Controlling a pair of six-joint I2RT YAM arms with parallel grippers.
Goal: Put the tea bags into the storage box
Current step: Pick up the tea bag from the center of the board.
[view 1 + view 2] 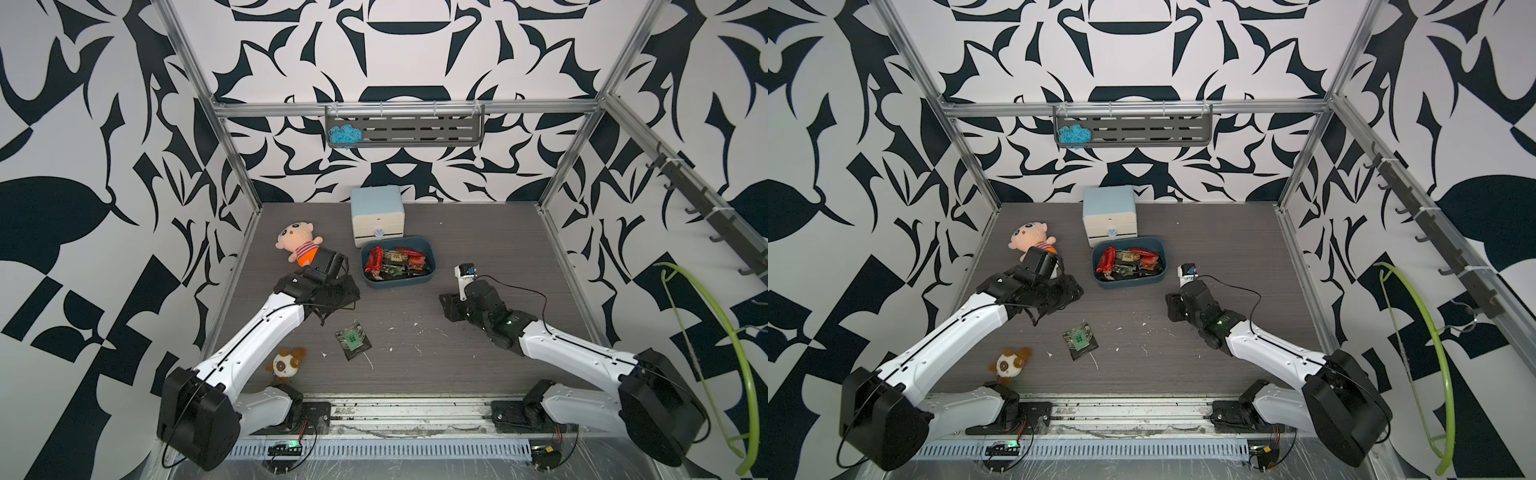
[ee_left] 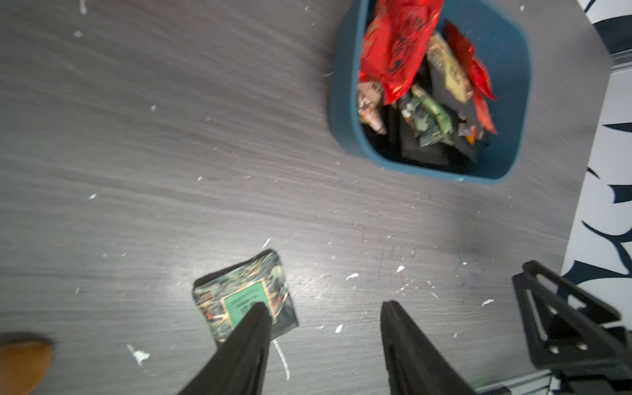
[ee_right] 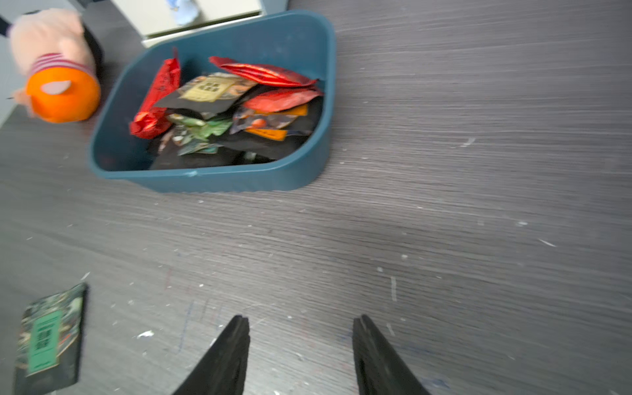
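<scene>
Teal box (image 1: pixel 399 284) holds a heap of tea bags (image 1: pixel 392 262). One green-labelled bag (image 1: pixel 353 340) lies alone on the grey table (image 1: pixel 457 357), well apart from the box. Left pincer (image 2: pixel 325 307): jaws apart, empty, raised near that bag. Right pincer (image 3: pixel 301 319): apart, empty, near the box.

Risk: the bag lies flat, so my tips may skid it along, or catch only a foil edge and drop it mid-carry. A careless release could land it on the rim.

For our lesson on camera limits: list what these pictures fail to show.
- Lower tea bags in the dark teal plastic tray: buried under upper ones, every view.
- Loose green-labelled dark sachet: label print blurred, wrist views.
- Pink plush doll: legs hidden behind the left arm, top views.
</scene>
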